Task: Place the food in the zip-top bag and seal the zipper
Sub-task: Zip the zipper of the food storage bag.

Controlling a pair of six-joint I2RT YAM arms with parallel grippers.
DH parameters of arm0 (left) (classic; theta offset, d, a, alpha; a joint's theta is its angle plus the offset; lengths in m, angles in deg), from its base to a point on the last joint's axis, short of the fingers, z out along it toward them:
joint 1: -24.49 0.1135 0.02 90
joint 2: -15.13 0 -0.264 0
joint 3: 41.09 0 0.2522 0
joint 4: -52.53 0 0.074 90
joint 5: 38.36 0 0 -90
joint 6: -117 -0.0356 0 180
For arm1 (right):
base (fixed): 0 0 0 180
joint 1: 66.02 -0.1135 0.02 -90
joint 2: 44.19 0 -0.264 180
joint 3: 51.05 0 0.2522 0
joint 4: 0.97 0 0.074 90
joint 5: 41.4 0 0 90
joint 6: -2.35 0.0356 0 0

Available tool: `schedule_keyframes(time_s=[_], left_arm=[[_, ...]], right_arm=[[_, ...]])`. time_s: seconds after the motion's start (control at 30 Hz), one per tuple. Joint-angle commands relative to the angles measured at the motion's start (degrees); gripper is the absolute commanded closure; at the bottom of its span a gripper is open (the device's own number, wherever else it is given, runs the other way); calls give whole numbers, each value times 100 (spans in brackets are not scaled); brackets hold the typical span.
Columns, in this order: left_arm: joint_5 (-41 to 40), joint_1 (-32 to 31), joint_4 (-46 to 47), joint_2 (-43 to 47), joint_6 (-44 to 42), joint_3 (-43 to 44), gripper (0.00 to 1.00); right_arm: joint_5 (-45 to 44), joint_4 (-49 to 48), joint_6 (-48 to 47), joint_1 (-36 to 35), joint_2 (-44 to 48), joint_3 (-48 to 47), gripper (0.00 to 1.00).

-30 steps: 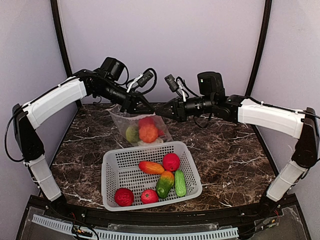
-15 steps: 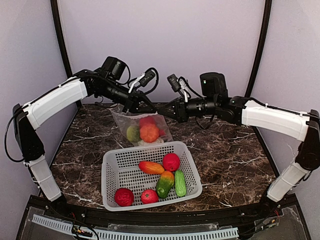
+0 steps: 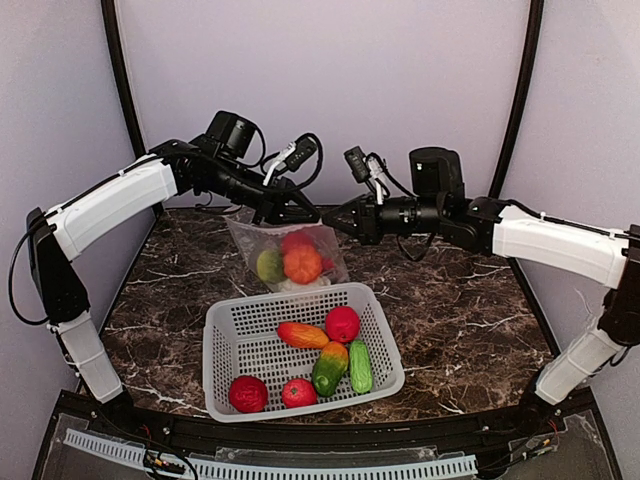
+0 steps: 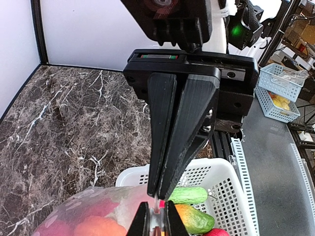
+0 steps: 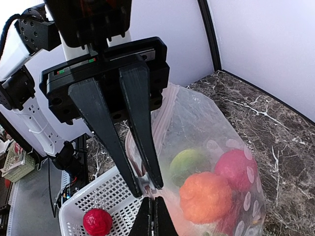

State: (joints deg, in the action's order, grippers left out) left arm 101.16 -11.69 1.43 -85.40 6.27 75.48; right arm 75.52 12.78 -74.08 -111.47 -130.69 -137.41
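The clear zip-top bag point(image 3: 246, 240) hangs above the table's far side between my two grippers. It holds food: a green point(image 3: 267, 266), an orange point(image 3: 301, 264) and a red piece point(image 3: 295, 242). My left gripper point(image 3: 304, 214) is shut on a small whitish piece of the zipper point(image 5: 165, 114); its tips point(image 4: 156, 224) pinch it at the bottom of the left wrist view. Facing it tip to tip, my right gripper point(image 3: 336, 222) is shut on the bag's top edge point(image 4: 158, 195). The bag point(image 5: 206, 123) bulges left of the left gripper point(image 5: 147, 184) in the left wrist view and right of the right gripper point(image 5: 155, 212) in the right wrist view.
A white slotted basket point(image 3: 216, 368) stands in front of the bag. In it lie more food: an orange piece point(image 3: 302, 335), a red one point(image 3: 342, 324), a green-orange one point(image 3: 330, 368), a cucumber point(image 3: 360, 366) and two red ones point(image 3: 248, 393) point(image 3: 298, 392). Dark marble table point(image 3: 460, 310).
Both grippers and the hanging bag have shifted a little to the right. The left jaws have closed slightly tighter on the zipper.
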Motion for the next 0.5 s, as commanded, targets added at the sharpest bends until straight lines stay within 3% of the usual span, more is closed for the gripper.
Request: schedule_keyframes(time_s=[0.0, 0.47], left_arm=[[-139, 120, -440, 451, -96, -76, 99], [-343, 137, -464, 504, -180, -76, 99]], right_arm=[[-618, -70, 89, 273, 391, 124, 100], [-843, -18, 135, 394, 575, 261, 100]])
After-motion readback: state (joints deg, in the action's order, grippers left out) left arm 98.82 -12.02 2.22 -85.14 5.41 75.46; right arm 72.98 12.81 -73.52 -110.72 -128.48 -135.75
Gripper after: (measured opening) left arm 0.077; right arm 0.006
